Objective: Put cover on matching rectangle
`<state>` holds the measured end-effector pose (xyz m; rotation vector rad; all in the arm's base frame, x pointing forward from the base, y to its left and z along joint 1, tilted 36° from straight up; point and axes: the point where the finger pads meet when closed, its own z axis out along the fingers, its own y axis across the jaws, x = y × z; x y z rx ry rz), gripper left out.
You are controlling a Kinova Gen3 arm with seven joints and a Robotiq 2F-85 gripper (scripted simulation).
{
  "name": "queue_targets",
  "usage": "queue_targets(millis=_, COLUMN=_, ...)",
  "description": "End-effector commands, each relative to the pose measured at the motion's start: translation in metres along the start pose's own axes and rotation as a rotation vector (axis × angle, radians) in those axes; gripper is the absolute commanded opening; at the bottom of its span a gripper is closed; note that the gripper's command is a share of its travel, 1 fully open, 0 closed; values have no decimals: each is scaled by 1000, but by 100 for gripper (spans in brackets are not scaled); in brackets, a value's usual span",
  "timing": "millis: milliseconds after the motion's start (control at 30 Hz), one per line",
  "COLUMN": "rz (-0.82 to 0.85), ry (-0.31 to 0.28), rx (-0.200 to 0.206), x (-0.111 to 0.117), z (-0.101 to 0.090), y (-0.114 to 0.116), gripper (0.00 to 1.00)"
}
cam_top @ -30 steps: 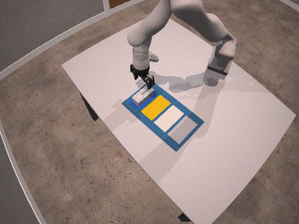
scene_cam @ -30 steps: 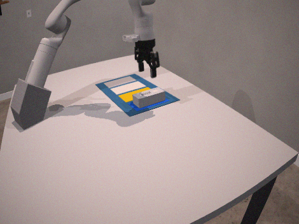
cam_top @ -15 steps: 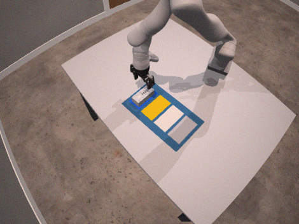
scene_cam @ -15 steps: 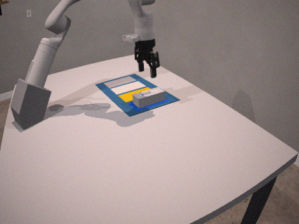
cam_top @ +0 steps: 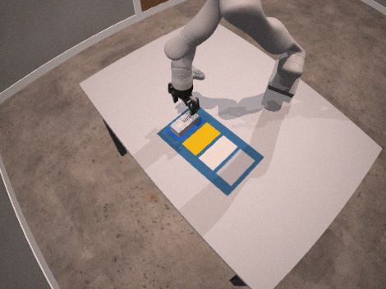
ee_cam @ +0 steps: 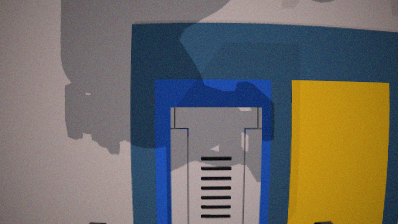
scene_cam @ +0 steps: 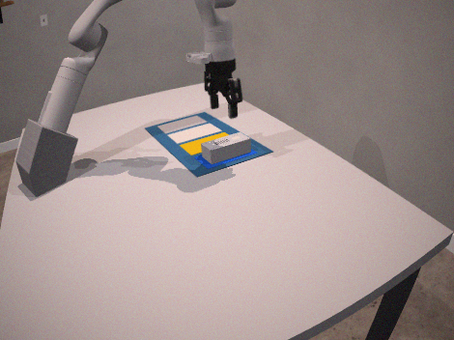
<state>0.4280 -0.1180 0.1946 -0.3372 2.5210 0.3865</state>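
Gripper (cam_top: 190,102) spread wide and empty, top view: poised just past the far end of the cover (cam_top: 186,123). Exterior view: hanging above and behind the cover (scene_cam: 226,147), apart from it. Wrist view: cover (ee_cam: 216,165) resting on the blue rectangle (ee_cam: 163,150), beside the yellow rectangle (ee_cam: 340,150).
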Motion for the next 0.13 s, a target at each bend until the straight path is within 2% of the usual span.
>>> queue_targets(millis=0, rz=1, ry=1, rx=1, x=-1, z=-2, y=0, gripper=100)
queue_targets(millis=100, rz=1, ry=1, rx=1, x=-1, z=-2, y=0, gripper=100)
